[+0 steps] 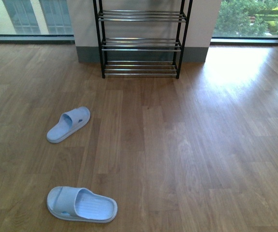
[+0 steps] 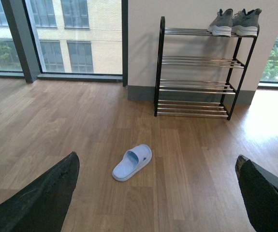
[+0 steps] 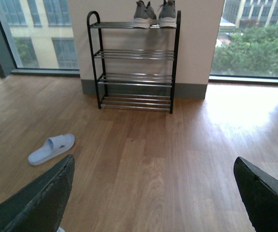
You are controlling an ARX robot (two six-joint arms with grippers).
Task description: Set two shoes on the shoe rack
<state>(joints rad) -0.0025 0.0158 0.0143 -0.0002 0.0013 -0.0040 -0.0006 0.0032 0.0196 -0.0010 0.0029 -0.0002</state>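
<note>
left end effector [image 2: 156,158]: two dark fingers [image 2: 42,198] spread wide, nothing between them, held above the floor.
right end effector [image 3: 154,159]: the same, fingers [image 3: 37,200] wide apart and empty, above bare boards.
floor [image 1: 187,145]: brown wood planks, with a bright patch of glare near the window on the right of the front view.
near slipper [image 1: 81,204]: pale blue slide, lying flat on the floor at the robot's left, close in.
far slipper [image 1: 68,124]: matching slide, further off on the same side, well apart from the first and angled toward the rack.
shoe rack [image 1: 101,48]: black frame, chrome rod shelves, standing against the wall between two windows. the front view cuts off its top.
two shoes [image 3: 145,13] [image 3: 168,12]: grey with white soles, side by side on the rack's top tier, toward one end. the lower tiers are bare.
</note>
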